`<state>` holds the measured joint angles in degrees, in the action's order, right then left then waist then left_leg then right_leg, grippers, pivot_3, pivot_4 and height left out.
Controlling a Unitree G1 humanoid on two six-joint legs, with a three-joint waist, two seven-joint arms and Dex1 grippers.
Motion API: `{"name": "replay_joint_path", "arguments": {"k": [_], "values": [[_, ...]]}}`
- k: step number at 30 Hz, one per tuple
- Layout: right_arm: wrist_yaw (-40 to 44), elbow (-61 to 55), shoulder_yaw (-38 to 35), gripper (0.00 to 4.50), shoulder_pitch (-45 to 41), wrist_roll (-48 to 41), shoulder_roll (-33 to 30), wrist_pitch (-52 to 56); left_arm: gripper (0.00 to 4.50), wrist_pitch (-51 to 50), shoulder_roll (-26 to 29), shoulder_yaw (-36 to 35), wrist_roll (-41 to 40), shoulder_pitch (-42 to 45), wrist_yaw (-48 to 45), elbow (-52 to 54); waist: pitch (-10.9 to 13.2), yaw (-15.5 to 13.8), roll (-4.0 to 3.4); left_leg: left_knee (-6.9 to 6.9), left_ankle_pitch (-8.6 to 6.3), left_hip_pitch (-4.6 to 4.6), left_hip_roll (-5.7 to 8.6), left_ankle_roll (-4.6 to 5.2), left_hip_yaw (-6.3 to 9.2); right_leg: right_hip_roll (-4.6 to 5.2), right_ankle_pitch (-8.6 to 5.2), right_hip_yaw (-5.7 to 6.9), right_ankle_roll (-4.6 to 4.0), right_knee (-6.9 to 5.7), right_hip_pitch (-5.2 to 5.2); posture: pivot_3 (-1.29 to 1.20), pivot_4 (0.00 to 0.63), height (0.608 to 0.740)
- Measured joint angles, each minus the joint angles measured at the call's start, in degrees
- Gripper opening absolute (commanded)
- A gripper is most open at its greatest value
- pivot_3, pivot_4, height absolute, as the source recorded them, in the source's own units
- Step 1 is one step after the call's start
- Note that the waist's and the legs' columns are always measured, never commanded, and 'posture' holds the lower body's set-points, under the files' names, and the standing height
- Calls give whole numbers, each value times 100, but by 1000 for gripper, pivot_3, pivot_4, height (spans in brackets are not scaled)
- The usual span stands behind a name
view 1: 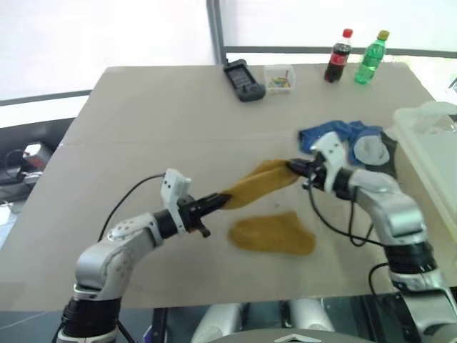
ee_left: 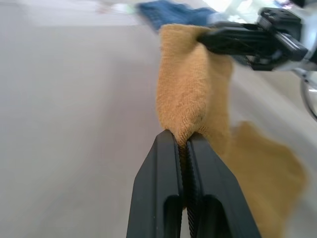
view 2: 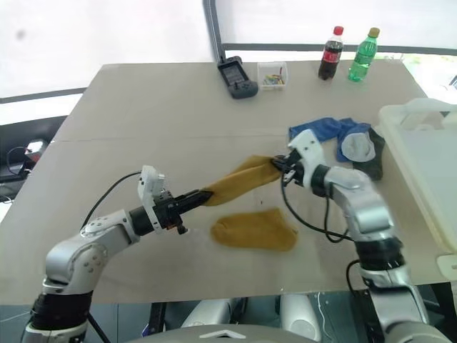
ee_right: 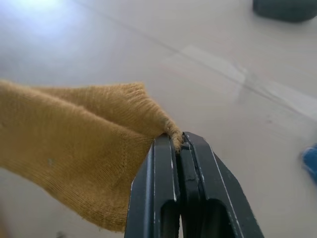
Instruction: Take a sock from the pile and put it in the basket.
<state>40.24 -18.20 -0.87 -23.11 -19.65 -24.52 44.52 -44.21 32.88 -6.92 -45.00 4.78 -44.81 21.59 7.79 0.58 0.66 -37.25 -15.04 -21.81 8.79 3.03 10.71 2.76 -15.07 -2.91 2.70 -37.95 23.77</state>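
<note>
Both your left end effector (view 1: 220, 201) and right end effector (view 1: 293, 166) pinch the soft, limp mustard-yellow knit sock (view 1: 260, 181) by its ends; it looks light and will sag.

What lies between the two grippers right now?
A mustard-yellow sock spans the gap, pinched at one end by the left gripper and at the other by the right gripper, as the left eye view shows.

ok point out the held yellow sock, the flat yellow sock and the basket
held yellow sock (view 1: 260, 181), left eye view, middle of its stretched span
flat yellow sock (view 1: 273, 234), left eye view, its centre
basket (view 1: 421, 118), left eye view, near rim
</note>
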Motion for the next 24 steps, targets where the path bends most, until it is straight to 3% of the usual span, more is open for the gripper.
{"name": "replay_joint_path", "arguments": {"k": [8,17,24], "values": [[-848,-2301,-821,20,1370,-1278,139,1790,33,-543,678,225,-429,533,-893,-202,0,-31,-1,4,0,4,1,1,-5,1,0,-6,0,-1,-1,0,150,740],[-1952,-3293,-706,20,2659,-1346,534,1884,33,-285,834,953,280,1096,-1569,-970,0,-62,-1,7,0,7,1,0,-7,1,0,-7,1,-1,1,0,150,740],[-2153,-3689,-560,20,3365,-1394,554,1753,33,-81,1063,1294,638,1257,-2137,-1275,0,-58,-1,8,0,8,0,0,-7,0,0,-8,1,-1,1,0,150,740]]}}
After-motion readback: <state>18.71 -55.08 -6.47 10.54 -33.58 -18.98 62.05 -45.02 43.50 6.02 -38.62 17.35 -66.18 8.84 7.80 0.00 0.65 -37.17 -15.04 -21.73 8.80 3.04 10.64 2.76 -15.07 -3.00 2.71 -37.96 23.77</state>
